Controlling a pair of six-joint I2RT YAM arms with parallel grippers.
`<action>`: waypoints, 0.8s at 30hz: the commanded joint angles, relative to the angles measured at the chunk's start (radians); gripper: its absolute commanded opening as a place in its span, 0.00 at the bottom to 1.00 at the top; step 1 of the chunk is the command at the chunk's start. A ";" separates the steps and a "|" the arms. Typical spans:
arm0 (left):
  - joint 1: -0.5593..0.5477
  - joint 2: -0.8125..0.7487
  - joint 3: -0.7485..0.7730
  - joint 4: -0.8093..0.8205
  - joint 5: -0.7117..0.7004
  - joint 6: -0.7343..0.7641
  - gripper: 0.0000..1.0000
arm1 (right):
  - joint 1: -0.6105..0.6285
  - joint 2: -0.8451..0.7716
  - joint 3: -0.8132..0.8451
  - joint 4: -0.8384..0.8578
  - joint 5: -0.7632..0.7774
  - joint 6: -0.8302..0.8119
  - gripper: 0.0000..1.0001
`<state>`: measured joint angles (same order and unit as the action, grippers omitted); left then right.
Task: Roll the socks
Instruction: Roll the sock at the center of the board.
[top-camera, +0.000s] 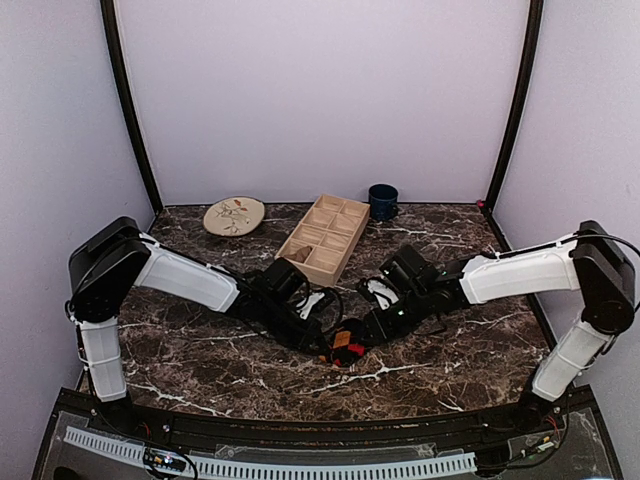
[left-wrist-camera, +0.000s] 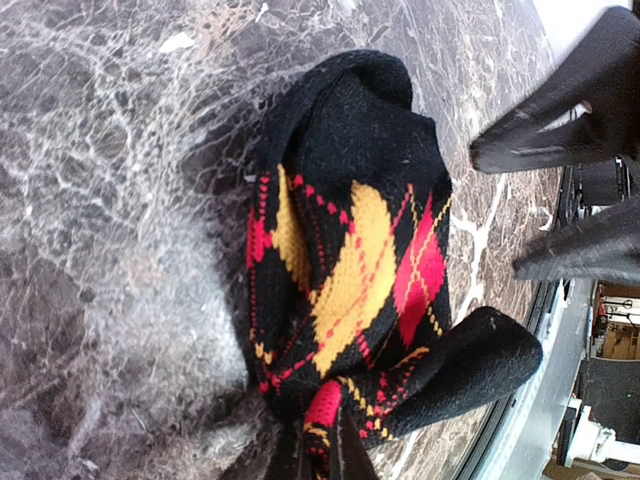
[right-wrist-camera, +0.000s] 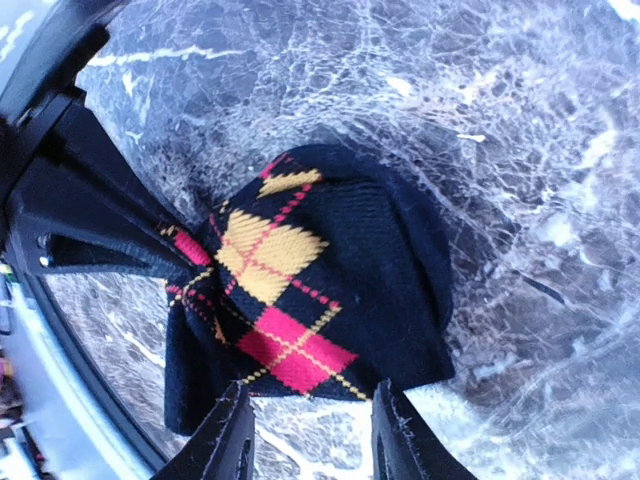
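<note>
The argyle sock (left-wrist-camera: 350, 260) is a soft, chunky knit, black with yellow-orange and red diamonds crossed by thin stitched lines. It is bunched into a rounded, lumpy bundle with a loose black end curling out at one side. It lies on the dark marble table (top-camera: 200, 360), veined in white, at about the middle of the near half. Well behind it sit a pale wooden tray (top-camera: 345, 240) split into compartments, a cream plate (top-camera: 234, 215) with a leafy pattern and a dark blue mug (top-camera: 382, 201), none of them near the sock. Both arms reach low and inward, their wrists almost meeting over the bundle. The left gripper (left-wrist-camera: 322, 440) has its fingers pressed together, pinching a fold of the patterned knit. The right gripper (right-wrist-camera: 312, 392) has its fingers spread, tips just at the sock's edge and clamping nothing
</note>
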<state>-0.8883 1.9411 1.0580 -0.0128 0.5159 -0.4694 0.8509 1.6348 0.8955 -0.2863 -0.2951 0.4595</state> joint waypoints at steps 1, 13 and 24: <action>0.003 0.043 0.001 -0.119 -0.049 0.027 0.00 | 0.081 -0.060 0.024 -0.059 0.231 -0.066 0.39; 0.002 0.066 0.018 -0.132 -0.026 0.034 0.00 | 0.298 -0.099 0.086 -0.132 0.594 -0.131 0.39; 0.001 0.086 0.025 -0.148 -0.004 0.049 0.00 | 0.402 -0.067 0.083 -0.137 0.704 -0.145 0.39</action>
<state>-0.8845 1.9659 1.0935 -0.0540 0.5549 -0.4480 1.2182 1.5597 0.9649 -0.4194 0.3370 0.3264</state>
